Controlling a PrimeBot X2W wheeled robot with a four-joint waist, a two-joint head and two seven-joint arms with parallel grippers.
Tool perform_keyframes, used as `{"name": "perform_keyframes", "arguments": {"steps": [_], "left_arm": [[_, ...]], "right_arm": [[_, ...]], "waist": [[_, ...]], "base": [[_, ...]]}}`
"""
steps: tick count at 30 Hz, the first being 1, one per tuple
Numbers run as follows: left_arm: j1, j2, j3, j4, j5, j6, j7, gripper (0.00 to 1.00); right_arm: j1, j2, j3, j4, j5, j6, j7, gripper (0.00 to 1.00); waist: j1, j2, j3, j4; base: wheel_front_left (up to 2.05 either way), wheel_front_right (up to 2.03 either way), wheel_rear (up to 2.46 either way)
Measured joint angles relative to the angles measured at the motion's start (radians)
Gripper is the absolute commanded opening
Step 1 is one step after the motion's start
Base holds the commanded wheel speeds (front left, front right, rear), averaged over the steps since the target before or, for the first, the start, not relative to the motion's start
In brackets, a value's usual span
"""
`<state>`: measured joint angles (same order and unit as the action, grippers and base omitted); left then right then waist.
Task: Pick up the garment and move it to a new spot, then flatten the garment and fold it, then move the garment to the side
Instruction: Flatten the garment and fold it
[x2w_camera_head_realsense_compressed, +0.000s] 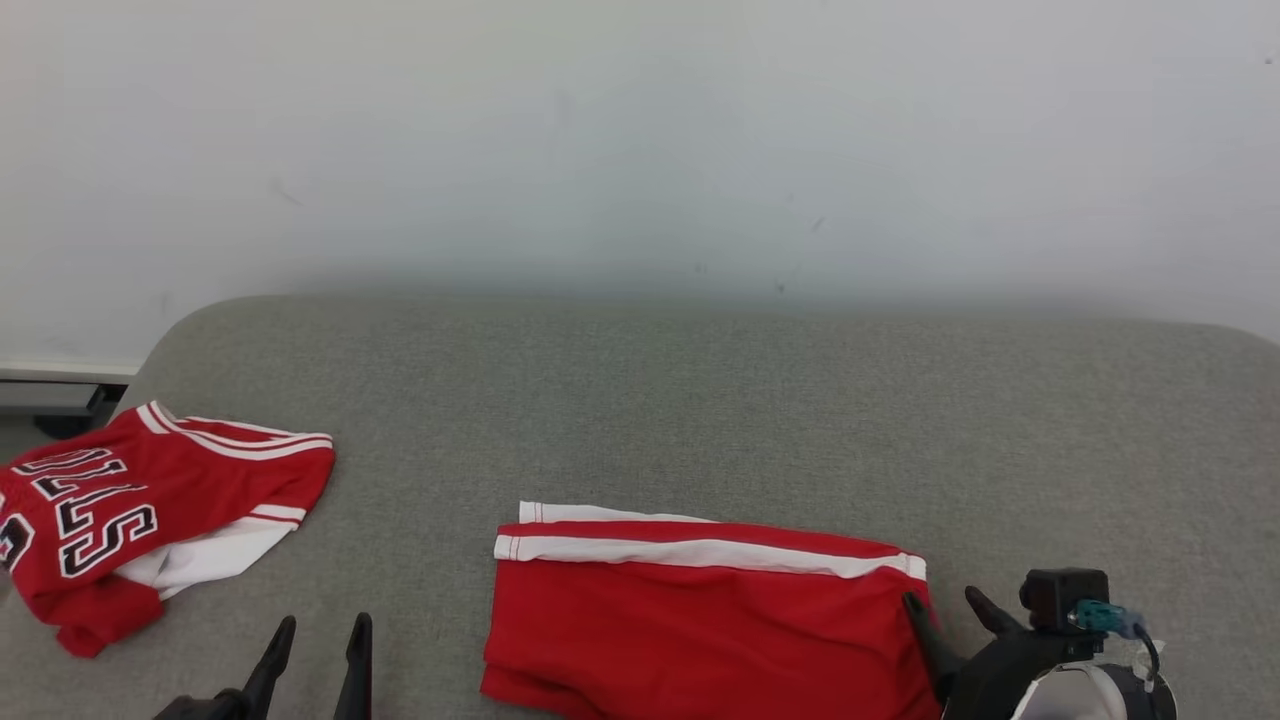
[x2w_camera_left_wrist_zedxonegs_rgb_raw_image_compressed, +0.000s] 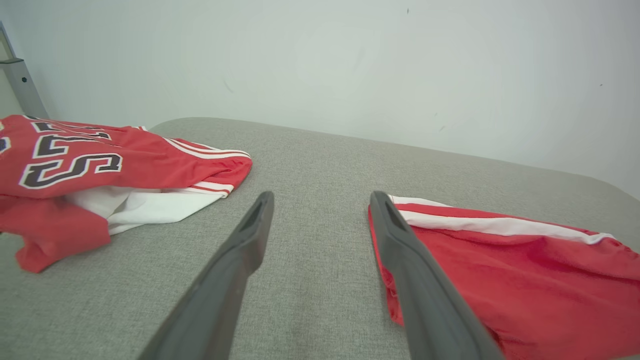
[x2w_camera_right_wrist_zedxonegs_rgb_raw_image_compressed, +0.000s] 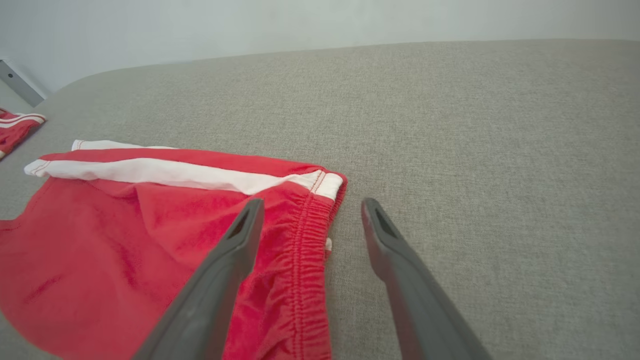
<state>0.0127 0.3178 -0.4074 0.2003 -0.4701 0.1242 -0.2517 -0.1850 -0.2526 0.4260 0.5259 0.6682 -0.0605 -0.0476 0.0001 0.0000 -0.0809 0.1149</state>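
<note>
Both pincers stand released and empty. The right pincer (x2w_camera_head_realsense_compressed: 940, 598) sits at the waistband end of the red shorts (x2w_camera_head_realsense_compressed: 700, 620). Its left finger is over the elastic waistband (x2w_camera_right_wrist_zedxonegs_rgb_raw_image_compressed: 305, 250) and its right finger over the bare grey padded surface (x2w_camera_head_realsense_compressed: 700, 400) just past the edge. The shorts spread away to its left, fairly flat and seemingly doubled, with the white side stripe (x2w_camera_right_wrist_zedxonegs_rgb_raw_image_compressed: 165, 172) along the far edge. The left pincer (x2w_camera_head_realsense_compressed: 326, 622) points at bare surface, with the shorts' leg end just beside its right finger and a crumpled red jersey (x2w_camera_head_realsense_compressed: 130, 510) well off to its left.

The risks, as I judge them:

- **Losing the fold:** if the right pincer closes where it is, it may catch only the top layer of the waistband — the layers would then peel apart on the lift.
- **Bunching:** lifting from one end alone would let the far end drag.
- **Snagging:** a fingertip that dips too deep could catch the soft surface.
- **Overlapping the jersey:** sliding the shorts toward the left pincer's outer side could ride them onto the jersey — two red cloths overlapping would be hard to separate.
</note>
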Motion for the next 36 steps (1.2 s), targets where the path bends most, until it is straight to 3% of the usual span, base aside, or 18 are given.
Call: {"name": "perform_keyframes", "arguments": {"steps": [11,20,22,23,29,36], "left_arm": [[0.003,-0.007,0.003,-0.018,0.018,0.0,0.0,1.0],[0.027,-0.015,0.023,-0.026,0.029,0.0,0.0,1.0],[0.027,-0.016,0.031,-0.028,0.029,0.0,0.0,1.0],[0.027,-0.016,0.034,-0.028,0.029,0.0,0.0,1.0],[0.05,-0.018,0.055,-0.033,0.03,0.0,0.0,1.0],[0.047,-0.029,0.063,-0.038,0.031,0.0,0.0,1.0]], "right_arm": [[-0.042,0.017,0.042,0.134,0.014,0.003,0.161,1.0],[-0.062,0.047,0.061,0.196,0.051,0.013,0.272,1.0],[-0.072,0.046,0.064,0.202,0.051,0.017,0.285,0.13],[-0.075,0.046,0.064,0.204,0.05,0.017,0.286,0.0],[-0.119,0.042,0.064,0.216,0.043,0.027,0.293,0.0],[-0.185,-0.053,0.023,0.23,0.025,0.025,0.272,0.0]], "waist": [[0.0,0.0,-0.003,0.07],[-0.0001,-0.0001,-0.004,0.076],[-0.0001,0.0,-0.003,0.075],[-0.0001,0.0,-0.002,0.074],[-0.0001,0.0,0.005,0.06],[-0.0001,0.0,0.013,0.043]], "base": [[0.0,0.0,0.0],[0.0,0.0,0.0],[0.0,0.0,0.0],[0.0,0.0,0.0],[0.0,0.0,0.0],[0.0,0.0,0.0]]}}
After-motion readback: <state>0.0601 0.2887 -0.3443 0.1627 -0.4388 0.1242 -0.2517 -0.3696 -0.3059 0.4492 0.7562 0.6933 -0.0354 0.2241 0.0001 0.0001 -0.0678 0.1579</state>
